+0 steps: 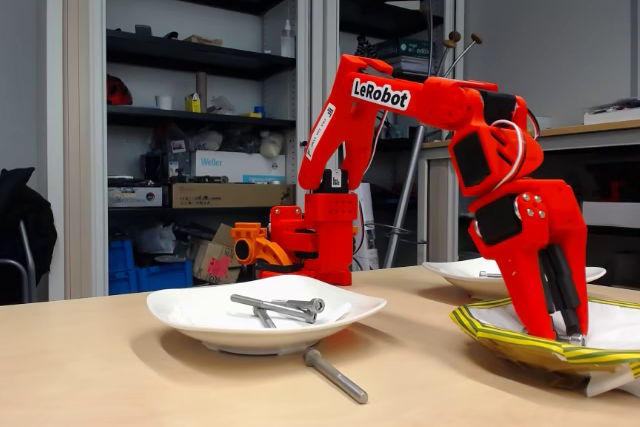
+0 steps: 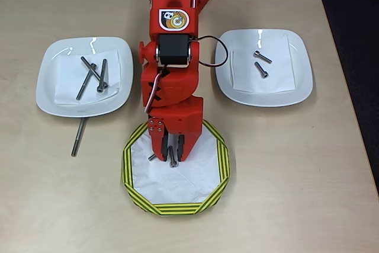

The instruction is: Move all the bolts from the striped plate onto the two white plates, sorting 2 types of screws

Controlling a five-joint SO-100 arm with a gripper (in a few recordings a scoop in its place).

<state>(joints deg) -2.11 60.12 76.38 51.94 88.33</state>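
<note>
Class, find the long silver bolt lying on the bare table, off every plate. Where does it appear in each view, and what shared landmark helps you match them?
Fixed view: the long silver bolt lies at bottom centre, before the white plate holding long bolts.
Overhead view: the bolt lies at left, just below that plate.
Shared landmark: that plate.

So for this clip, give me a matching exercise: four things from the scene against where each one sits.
Things:
1. long bolts
2. short bolts
3. stray long bolt
4. pincer

Places, as the overhead view shows them:
A. bare table, just below the left white plate
B. over the striped plate
C. right white plate
D. left white plate

Pairs: 1-D, 2-C, 3-A, 4-B
</note>
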